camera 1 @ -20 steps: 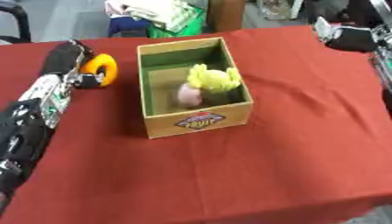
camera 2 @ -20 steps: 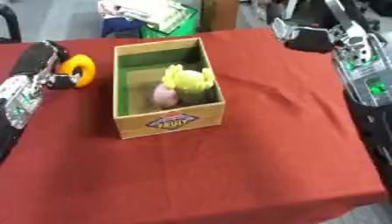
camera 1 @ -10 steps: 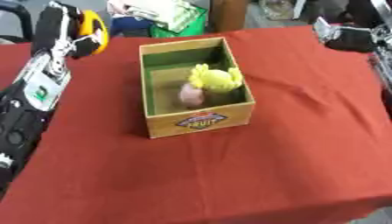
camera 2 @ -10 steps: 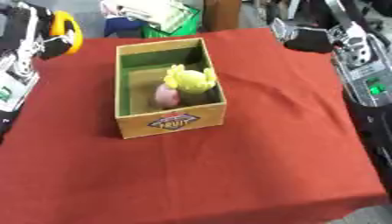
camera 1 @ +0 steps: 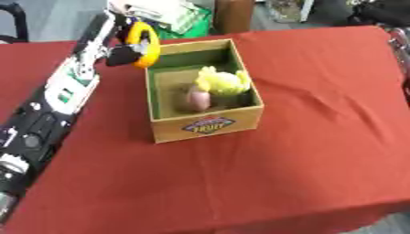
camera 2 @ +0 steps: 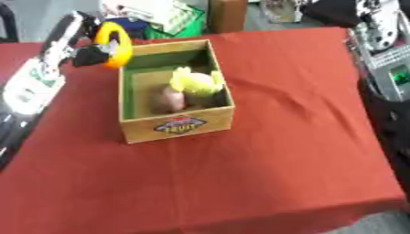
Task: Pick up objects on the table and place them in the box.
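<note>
We see a red tablecloth with clutter beyond at 12 o'clock. Our left hand curls round an orange toy at the box's 10 o'clock corner; yellow and pink toys lie inside. Our right hand's fingers we cannot tell.

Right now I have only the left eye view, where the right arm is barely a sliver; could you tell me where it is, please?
Observer: In the right eye view the right arm runs down the picture's right side, along the red table's right edge.
Operator: Thank you. Here the left hand holds the orange toy at the cardboard box's far left corner. Is the right arm anywhere near that box?
Observer: No, it is well apart from it, with bare red cloth between them.
Operator: Can you see anything on the arm?
Observer: Yes, a silver panel with a small green patch.
</note>
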{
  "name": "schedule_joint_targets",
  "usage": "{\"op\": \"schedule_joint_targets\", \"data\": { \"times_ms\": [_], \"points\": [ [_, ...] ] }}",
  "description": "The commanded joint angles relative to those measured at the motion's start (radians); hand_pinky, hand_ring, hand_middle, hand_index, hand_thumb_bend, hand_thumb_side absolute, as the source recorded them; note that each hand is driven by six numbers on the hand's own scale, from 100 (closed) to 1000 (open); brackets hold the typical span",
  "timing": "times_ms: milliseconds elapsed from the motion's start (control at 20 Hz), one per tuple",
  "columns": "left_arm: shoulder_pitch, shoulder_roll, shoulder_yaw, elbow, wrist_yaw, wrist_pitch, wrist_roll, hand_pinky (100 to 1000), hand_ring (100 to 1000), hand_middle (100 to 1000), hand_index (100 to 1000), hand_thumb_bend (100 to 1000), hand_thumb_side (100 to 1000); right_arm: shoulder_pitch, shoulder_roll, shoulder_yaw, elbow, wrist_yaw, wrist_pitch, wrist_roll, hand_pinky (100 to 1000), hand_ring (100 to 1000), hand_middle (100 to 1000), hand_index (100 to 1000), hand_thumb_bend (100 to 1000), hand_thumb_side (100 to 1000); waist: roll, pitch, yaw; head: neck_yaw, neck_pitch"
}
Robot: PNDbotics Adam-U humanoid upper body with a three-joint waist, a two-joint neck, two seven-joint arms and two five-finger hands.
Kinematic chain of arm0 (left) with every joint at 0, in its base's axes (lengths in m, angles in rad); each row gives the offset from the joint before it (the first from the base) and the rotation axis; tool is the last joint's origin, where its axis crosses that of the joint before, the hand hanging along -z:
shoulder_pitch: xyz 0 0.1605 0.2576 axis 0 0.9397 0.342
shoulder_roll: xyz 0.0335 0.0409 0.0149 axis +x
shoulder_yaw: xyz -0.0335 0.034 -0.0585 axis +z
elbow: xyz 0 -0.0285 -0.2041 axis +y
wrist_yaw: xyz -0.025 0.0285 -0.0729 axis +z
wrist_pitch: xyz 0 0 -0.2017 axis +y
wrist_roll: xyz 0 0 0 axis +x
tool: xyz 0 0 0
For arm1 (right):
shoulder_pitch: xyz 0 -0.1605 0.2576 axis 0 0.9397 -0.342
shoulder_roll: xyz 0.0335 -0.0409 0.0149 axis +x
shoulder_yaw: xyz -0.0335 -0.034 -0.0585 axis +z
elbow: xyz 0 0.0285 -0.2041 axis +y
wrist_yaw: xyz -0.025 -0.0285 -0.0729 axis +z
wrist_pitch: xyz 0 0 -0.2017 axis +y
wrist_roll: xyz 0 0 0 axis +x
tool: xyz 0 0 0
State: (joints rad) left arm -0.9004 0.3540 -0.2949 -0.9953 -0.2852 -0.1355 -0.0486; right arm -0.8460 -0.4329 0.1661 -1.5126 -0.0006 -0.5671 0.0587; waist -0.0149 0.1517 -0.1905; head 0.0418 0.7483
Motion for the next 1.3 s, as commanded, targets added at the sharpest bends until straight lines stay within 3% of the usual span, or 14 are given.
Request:
{"op": "schedule_joint_targets", "data": {
  "times_ms": [50, 100, 150, 200, 350, 450, 500, 550, 600, 700, 750, 1000, 1300],
  "points": [
    [-0.028, -0.004, -0.019, -0.006, 0.0, -0.045, -0.095, 707, 613, 591, 747, 593, 231, -0.023, -0.009, 0.0, -0.027, -0.003, 0.003, 0.02, 647, 747, 692, 764, 100, 214, -0.001, -0.02, -0.001, 0.002, 0.006],
    [-0.024, -0.003, -0.019, -0.005, -0.007, -0.052, -0.13, 727, 648, 637, 773, 644, 320, -0.022, -0.009, 0.0, -0.027, -0.002, 0.002, 0.025, 646, 747, 691, 764, 100, 215, -0.001, -0.02, -0.001, 0.001, 0.006],
    [-0.02, -0.002, -0.013, -0.003, -0.011, -0.053, -0.153, 759, 713, 722, 814, 706, 468, -0.021, -0.01, -0.001, -0.027, -0.002, 0.001, 0.03, 646, 747, 691, 764, 100, 216, 0.0, -0.02, 0.0, 0.0, 0.007],
    [-0.015, -0.001, -0.003, -0.001, -0.011, -0.048, -0.162, 779, 748, 761, 839, 719, 543, -0.02, -0.012, -0.001, -0.026, -0.002, 0.0, 0.034, 645, 746, 690, 763, 100, 217, 0.001, -0.021, 0.001, -0.001, 0.006],
    [-0.001, 0.012, 0.025, -0.007, 0.006, -0.018, -0.141, 810, 789, 808, 869, 610, 651, -0.014, -0.016, -0.003, -0.019, -0.003, -0.001, 0.049, 640, 746, 689, 762, 100, 217, 0.006, -0.021, 0.007, -0.005, 0.003],
    [0.016, 0.026, 0.041, -0.03, 0.041, 0.011, -0.101, 806, 781, 798, 856, 538, 599, -0.01, -0.021, -0.005, -0.017, -0.005, -0.004, 0.059, 637, 745, 688, 762, 100, 217, 0.01, -0.022, 0.014, -0.009, 0.001],
    [0.028, 0.038, 0.048, -0.052, 0.063, 0.025, -0.082, 796, 758, 767, 827, 495, 521, -0.006, -0.023, -0.006, -0.015, -0.006, -0.005, 0.063, 634, 745, 688, 763, 100, 215, 0.013, -0.023, 0.018, -0.012, 0.0],
    [0.043, 0.053, 0.056, -0.084, 0.088, 0.039, -0.06, 775, 710, 707, 793, 444, 390, -0.003, -0.026, -0.008, -0.016, -0.008, -0.009, 0.065, 625, 742, 688, 764, 100, 213, 0.015, -0.023, 0.023, -0.016, -0.001],
    [0.066, 0.074, 0.066, -0.127, 0.113, 0.055, -0.031, 752, 666, 657, 770, 267, 237, 0.002, -0.03, -0.009, -0.02, -0.016, -0.019, 0.067, 591, 738, 688, 767, 100, 208, 0.016, -0.024, 0.029, -0.021, -0.001],
    [0.127, 0.112, 0.087, -0.232, 0.174, 0.098, 0.034, 735, 631, 613, 750, 180, 212, 0.014, -0.041, -0.008, -0.025, -0.036, -0.042, 0.082, 612, 694, 678, 765, 100, 208, 0.018, -0.027, 0.044, -0.032, 0.001],
    [0.159, 0.128, 0.096, -0.285, 0.208, 0.118, 0.062, 729, 618, 597, 739, 225, 231, 0.021, -0.046, -0.008, -0.026, -0.046, -0.051, 0.095, 613, 713, 687, 765, 100, 219, 0.019, -0.028, 0.051, -0.036, 0.002],
    [0.352, 0.196, 0.16, -0.552, 0.397, 0.166, 0.186, 713, 599, 574, 719, 220, 207, 0.066, -0.073, -0.02, -0.006, -0.053, -0.068, 0.158, 602, 710, 675, 757, 100, 226, 0.022, -0.034, 0.096, -0.049, 0.008],
    [0.529, 0.21, 0.226, -0.757, 0.452, 0.168, 0.272, 708, 592, 563, 701, 222, 197, 0.131, -0.091, -0.034, 0.019, -0.039, -0.075, 0.21, 590, 705, 662, 748, 100, 236, 0.023, -0.034, 0.128, -0.057, 0.018]
  ]
}}
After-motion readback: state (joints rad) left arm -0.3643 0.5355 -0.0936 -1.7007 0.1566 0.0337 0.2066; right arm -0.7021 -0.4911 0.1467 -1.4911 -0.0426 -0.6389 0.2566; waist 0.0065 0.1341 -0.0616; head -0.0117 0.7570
